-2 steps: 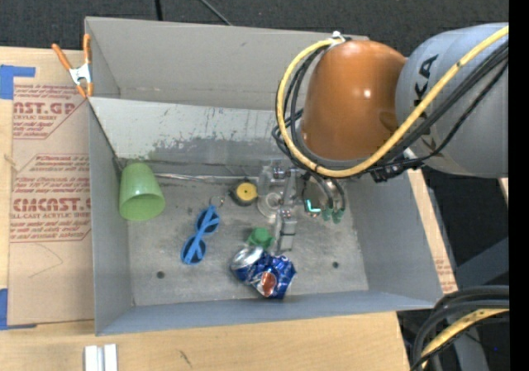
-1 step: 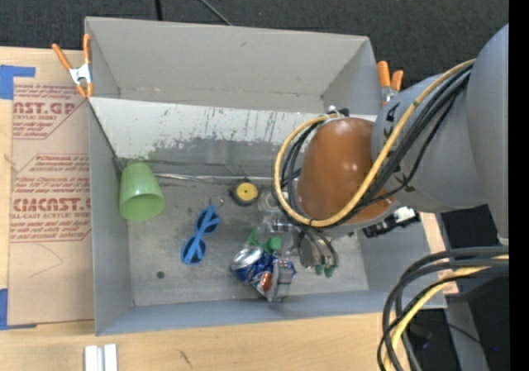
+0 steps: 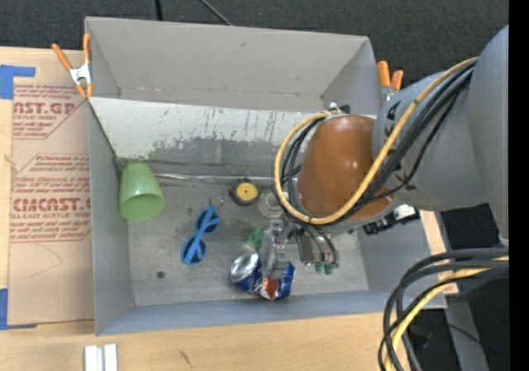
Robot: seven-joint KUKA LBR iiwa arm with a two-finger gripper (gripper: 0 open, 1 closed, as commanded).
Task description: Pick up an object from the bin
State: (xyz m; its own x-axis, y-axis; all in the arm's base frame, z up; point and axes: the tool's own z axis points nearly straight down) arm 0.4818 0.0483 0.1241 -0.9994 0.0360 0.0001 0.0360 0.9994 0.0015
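My gripper [image 3: 281, 247] hangs under the orange wrist cover at the bin's front right, low over the floor. Directly below it, by the front wall, lies a crushed drink can [image 3: 263, 276], silver, blue and red; the gripper's tip reaches down to the can's top, and I cannot tell if they touch. A small green thing [image 3: 254, 237] lies just to the gripper's left, partly hidden by it. Blue sunglasses [image 3: 200, 235] lie further left on the bin floor.
A light green plastic cup [image 3: 139, 192] lies on its side against the left wall. A small yellow disc [image 3: 245, 192] sits near the middle towards the back wall. The arm and its cables cover the bin's right side.
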